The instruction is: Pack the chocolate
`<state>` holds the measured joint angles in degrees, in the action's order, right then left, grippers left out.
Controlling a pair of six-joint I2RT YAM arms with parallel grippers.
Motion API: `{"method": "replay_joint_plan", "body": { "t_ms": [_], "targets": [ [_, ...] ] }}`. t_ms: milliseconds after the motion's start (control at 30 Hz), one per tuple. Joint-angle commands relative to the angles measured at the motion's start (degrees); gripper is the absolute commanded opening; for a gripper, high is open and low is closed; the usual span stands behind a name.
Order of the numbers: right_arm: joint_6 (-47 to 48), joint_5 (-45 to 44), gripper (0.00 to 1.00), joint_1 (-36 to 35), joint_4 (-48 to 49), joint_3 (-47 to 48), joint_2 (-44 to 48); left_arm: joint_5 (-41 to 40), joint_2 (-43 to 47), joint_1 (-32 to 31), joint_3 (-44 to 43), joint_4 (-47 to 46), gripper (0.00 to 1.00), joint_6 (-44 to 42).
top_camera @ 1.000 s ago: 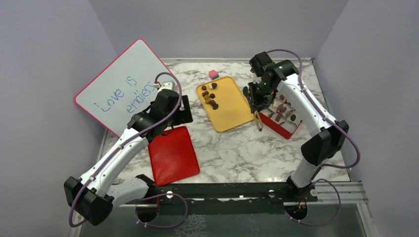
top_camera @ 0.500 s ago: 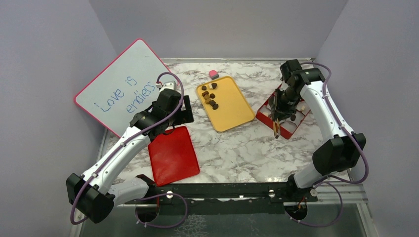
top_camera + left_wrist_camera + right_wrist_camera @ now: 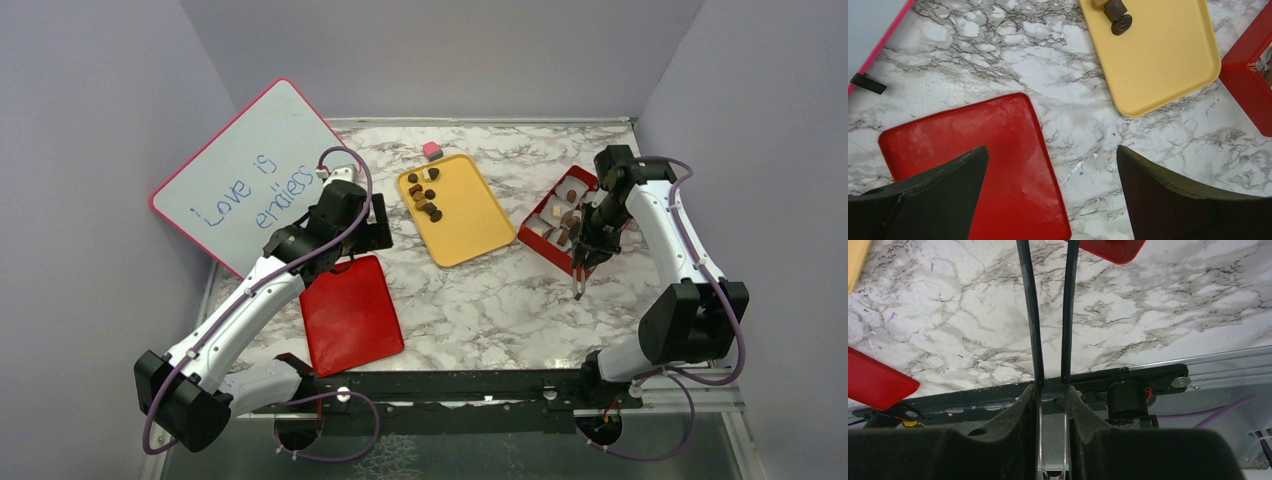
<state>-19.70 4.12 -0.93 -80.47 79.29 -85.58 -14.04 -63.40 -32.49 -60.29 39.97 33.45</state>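
Brown and cream chocolate [image 3: 425, 196]: loose pieces on yellow plastic tray [image 3: 470, 235], centre; others in red compartment box [image 3: 541, 243], right.
Right gripper [image 3: 579, 283]: thin tongs near together, apparently empty, below box.
Left gripper [image 3: 1053, 195]: apart, idle, above flat red lid [image 3: 998, 145].
Advice: return to tray, pinch one piece centrally.

Glossy marble-patterned table [image 3: 998, 65], shiny red plastic lid [image 3: 983, 165], matt yellow tray [image 3: 1168, 55].

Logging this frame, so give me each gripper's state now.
Left gripper: open, holding nothing, over the red lid.
Right gripper: holding long tweezers, tips nearly together; chocolate between them cannot be told.
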Motion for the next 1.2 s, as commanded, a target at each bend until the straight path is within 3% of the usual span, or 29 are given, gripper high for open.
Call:
{"method": "replay_joint_plan", "body": {
  "t_ms": [0,500,1167],
  "targets": [
    [-1.1,-2.1,0.25,2.1,-0.6,0.5,-1.0,1.4,0.3,-0.2,0.7,-1.1,0.99,-0.1],
    [-2.7,-3.1,0.26,5.8,0.8,-1.0,-5.3,0.7,1.2,-0.2,1.6,-1.5,0.99,0.5],
    [-3.4,-5.2,0.37,6.0,0.2,-1.6,-6.1,0.2,1.4,-0.2,1.5,-1.5,0.99,1.6]
  ]
}}
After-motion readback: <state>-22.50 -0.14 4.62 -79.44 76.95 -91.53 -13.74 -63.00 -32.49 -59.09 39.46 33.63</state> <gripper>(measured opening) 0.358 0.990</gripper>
